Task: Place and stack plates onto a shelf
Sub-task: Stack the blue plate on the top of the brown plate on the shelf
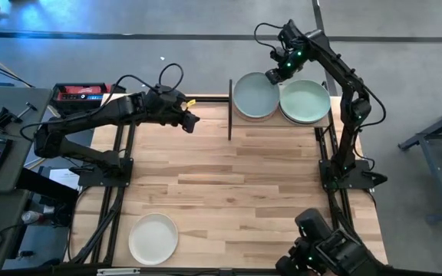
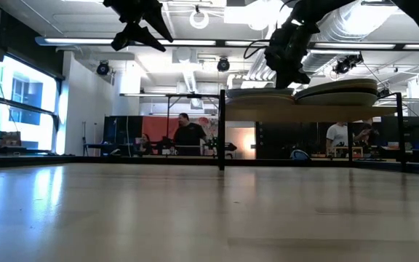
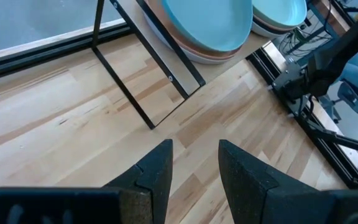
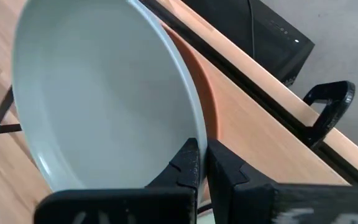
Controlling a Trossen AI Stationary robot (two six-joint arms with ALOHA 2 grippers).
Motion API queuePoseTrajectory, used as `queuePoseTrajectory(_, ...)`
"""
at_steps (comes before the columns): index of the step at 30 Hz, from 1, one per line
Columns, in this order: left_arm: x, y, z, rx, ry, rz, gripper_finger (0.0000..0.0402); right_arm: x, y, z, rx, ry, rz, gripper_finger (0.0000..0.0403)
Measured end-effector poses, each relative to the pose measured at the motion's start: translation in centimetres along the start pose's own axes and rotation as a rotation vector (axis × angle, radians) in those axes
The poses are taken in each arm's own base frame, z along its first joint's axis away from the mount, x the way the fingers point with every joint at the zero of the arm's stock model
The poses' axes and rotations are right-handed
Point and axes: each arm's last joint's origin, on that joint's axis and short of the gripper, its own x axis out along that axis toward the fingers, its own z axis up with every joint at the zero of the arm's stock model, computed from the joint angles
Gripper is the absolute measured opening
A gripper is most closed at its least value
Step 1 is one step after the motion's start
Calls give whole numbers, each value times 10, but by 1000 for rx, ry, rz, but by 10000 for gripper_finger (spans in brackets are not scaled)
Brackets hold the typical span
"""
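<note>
Slatted light wood covers the table [image 1: 244,192], and the shelf [image 1: 322,123] stands at its far edge, toward one o'clock from the middle. Two piles of plates rest on the shelf side by side and touching: the light blue plate [image 1: 255,95] tops the left pile, the mint green plate [image 1: 305,100] tops the right one. An orange plate [image 4: 205,93] shows just under the light blue one. The right gripper [image 1: 276,75] sits at the far rim of the light blue plate, its fingers [image 4: 188,165] pinched nearly together on that rim. The left gripper [image 1: 191,121] hangs above the table at eleven o'clock, well apart from the shelf, its fingers [image 3: 157,168] parted and holding nothing. A pale white plate [image 1: 153,238] lies alone near the table's front edge at seven o'clock.
</note>
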Motion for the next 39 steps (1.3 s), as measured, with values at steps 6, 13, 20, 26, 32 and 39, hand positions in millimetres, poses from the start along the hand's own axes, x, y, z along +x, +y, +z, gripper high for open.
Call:
queuePoseTrajectory(6, 0, 0, 0, 1, 0, 0, 117, 1, 1, -1, 14, 18, -19, 0)
queuePoseTrajectory(13, 0, 0, 0, 17, 1, -1, 117, 3, 9, -3, -2, 44, -46, 0)
queuePoseTrajectory(20, 0, 0, 0, 17, 1, -1, 117, 5, 13, -2, -12, 38, -56, 0)
queuePoseTrajectory(26, 0, 0, 0, 18, 1, -1, 117, 6, 15, -2, -16, 43, -54, 6)
queuePoseTrajectory(32, 0, 0, 0, 23, 1, -1, 117, 6, 16, -2, -24, 41, -53, 36)
queuePoseTrajectory(39, 0, 0, 0, 27, 1, -1, 117, 6, 16, 0, -29, 23, -53, 51)
